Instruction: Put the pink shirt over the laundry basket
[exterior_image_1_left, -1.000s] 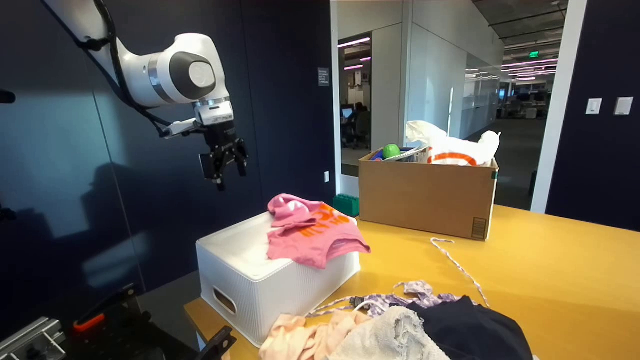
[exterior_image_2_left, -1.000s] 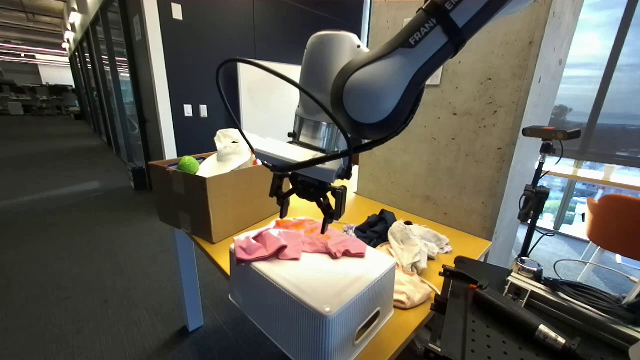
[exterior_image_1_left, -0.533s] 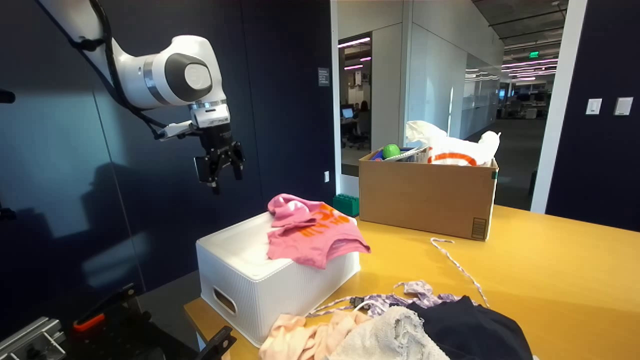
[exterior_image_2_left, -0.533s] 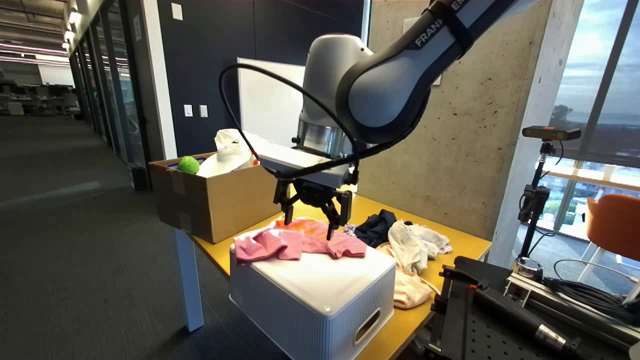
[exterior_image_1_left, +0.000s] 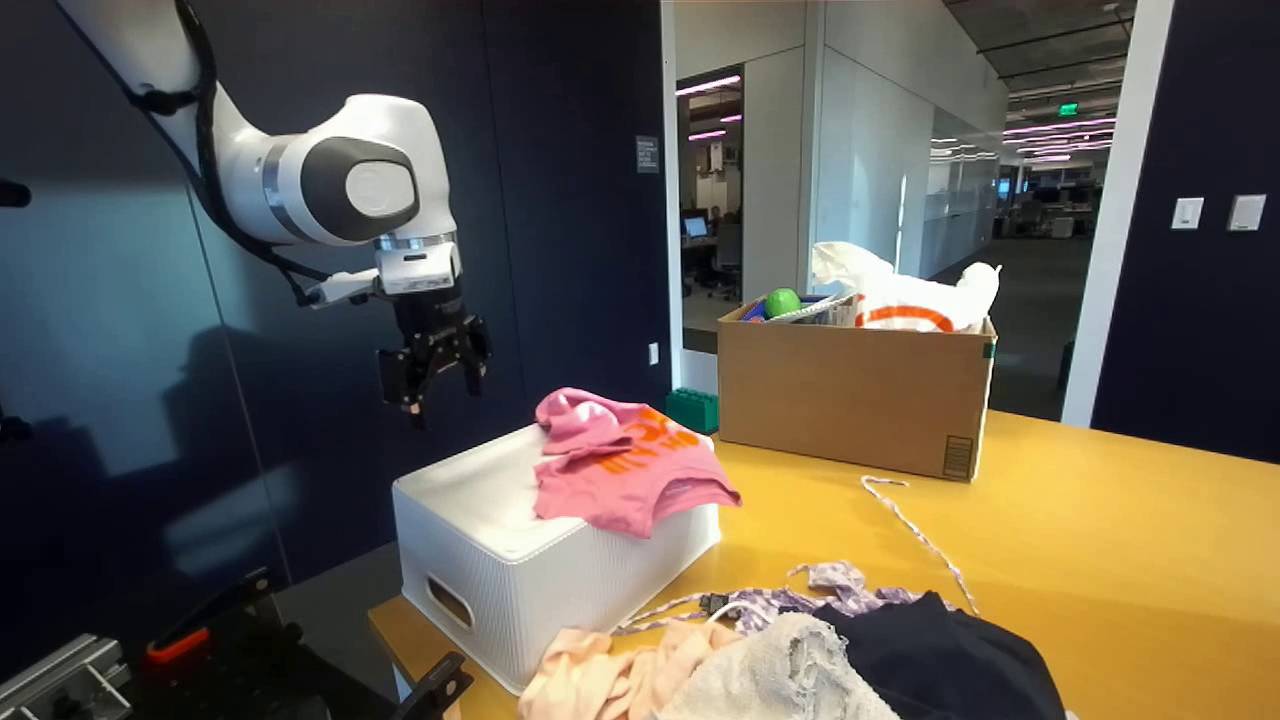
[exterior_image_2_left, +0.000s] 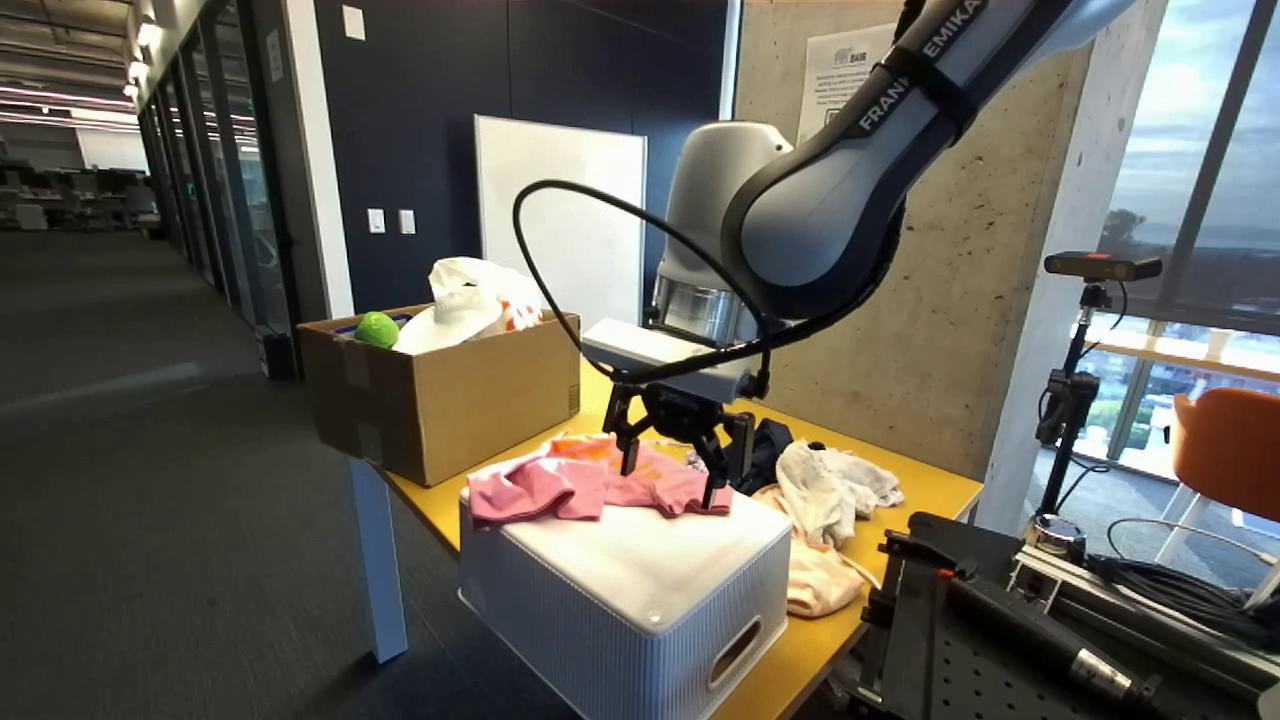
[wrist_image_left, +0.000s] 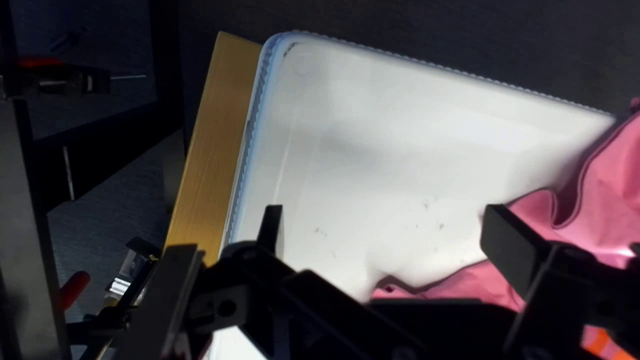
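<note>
Both exterior views angle down from different sides, sharing worktop and laundry basket; the wrist view, nearest, looks down past the fingers onto it.

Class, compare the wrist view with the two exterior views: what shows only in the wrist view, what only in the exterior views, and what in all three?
Only the wrist view: small dark specks on the white top of the laundry basket.

Only the exterior views: the cardboard box with a round green thing in it, and the navy cloth on the table.

All three: the pink shirt lying on the basket, part of the table, and the open gripper.
</note>
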